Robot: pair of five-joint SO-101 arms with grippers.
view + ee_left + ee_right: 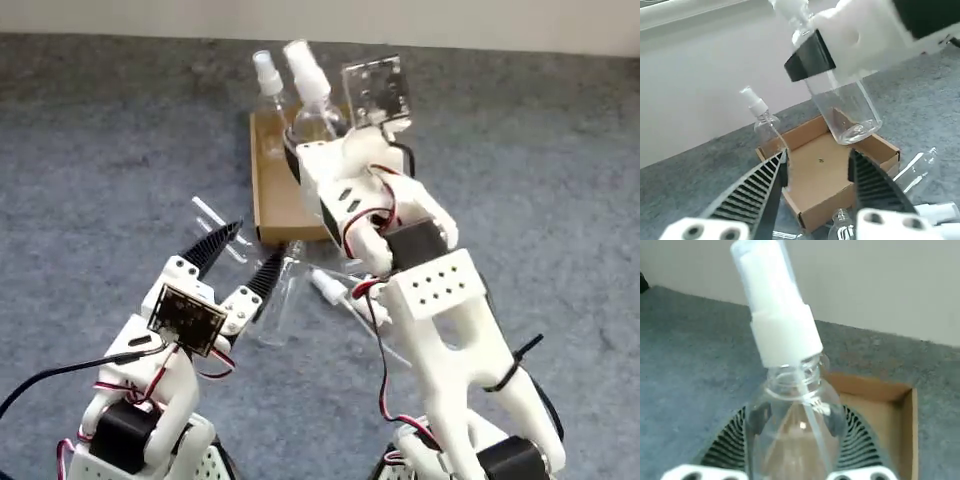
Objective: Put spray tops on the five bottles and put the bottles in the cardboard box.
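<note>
**Desk:** What has the right gripper [318, 135] got?

**Photographer:** It is clamped on a clear bottle [312, 100] with its spray top [777, 315] fitted. The bottle is held tilted in the air above the box [272, 205].

**Desk:** And the box itself?

**Photographer:** Open brown cardboard on grey carpet [100, 150]. A second bottle [268, 85], also topped, stands upright at its far corner.

**Desk:** The left gripper?

**Photographer:** The left gripper [258, 242] hangs just in front of the box's near edge, jaws spread wide and holding nothing. Below it an uncapped bottle [278, 300] lies on its side on the carpet, neck toward the box. A loose top [328, 288] lies just beside it, and another uncapped bottle [917, 170] lies near the box's near corner.
</note>
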